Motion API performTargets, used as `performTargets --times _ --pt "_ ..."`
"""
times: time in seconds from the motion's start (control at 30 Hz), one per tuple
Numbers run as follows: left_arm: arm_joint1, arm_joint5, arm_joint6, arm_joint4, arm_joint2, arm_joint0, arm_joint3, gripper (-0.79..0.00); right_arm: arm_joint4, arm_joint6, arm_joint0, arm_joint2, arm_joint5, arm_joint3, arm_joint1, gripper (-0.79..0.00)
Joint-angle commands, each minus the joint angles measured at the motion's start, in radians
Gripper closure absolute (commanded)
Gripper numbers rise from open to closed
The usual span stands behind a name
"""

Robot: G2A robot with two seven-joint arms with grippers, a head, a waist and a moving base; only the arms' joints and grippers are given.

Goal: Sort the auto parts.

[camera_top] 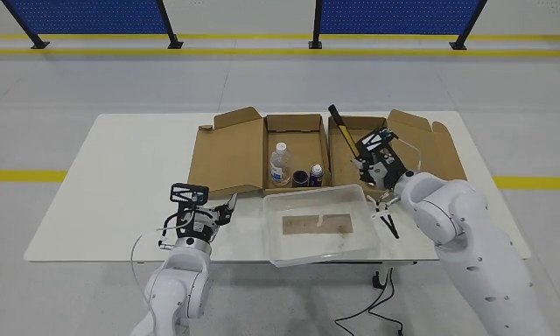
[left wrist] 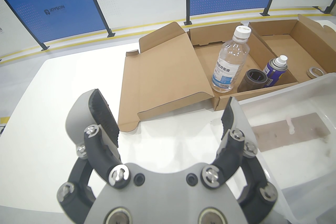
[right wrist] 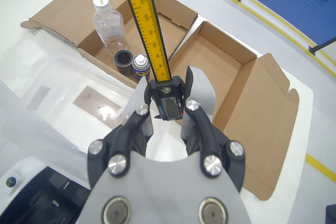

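Right gripper (right wrist: 166,83): is gripping the caliper (right wrist: 147,12) by its black display head, one jaw pressing on each side, above the near left corner of the right box (right wrist: 223,70).
Caliper: is being held off the table, its yellow scale pointing toward the far side along the right box's left wall.
Left gripper (left wrist: 164,101): is hanging over the white table (camera_top: 114,178) just left of the tray (camera_top: 297,244), jaws spread wide with nothing between them.
Left box (left wrist: 162,72): is lying open; a bottle (left wrist: 229,62), a black cylinder (left wrist: 255,79) and a spray can (left wrist: 275,68) are standing upright along its near wall, in that order from left to right.
Right box: is lying open, a metal ring (left wrist: 315,72) resting on its floor.
Tray: clear plastic, is sitting just in front of both boxes.
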Motion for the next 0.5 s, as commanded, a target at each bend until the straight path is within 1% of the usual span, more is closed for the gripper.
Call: performTargets --times 0.0,0.17,0.27,0.47 --pt "0.000 0.000 0.000 0.000 0.000 0.000 0.000 -0.785 -0.007 -0.001 0.015 -0.005 0.006 0.021 -0.002 0.000" --pt "0.000 0.000 0.000 0.000 0.000 0.000 0.000 -0.785 -0.036 -0.027 0.043 -0.007 0.071 0.084 -0.010 0.000" --pt "0.000 0.000 0.000 0.000 0.000 0.000 0.000 -0.785 -0.027 -0.062 0.062 -0.001 0.107 0.150 -0.015 0.000" --pt "0.000 0.000 0.000 0.000 0.000 0.000 0.000 -0.785 0.063 -0.123 0.116 -0.010 0.172 0.330 -0.035 0.000"
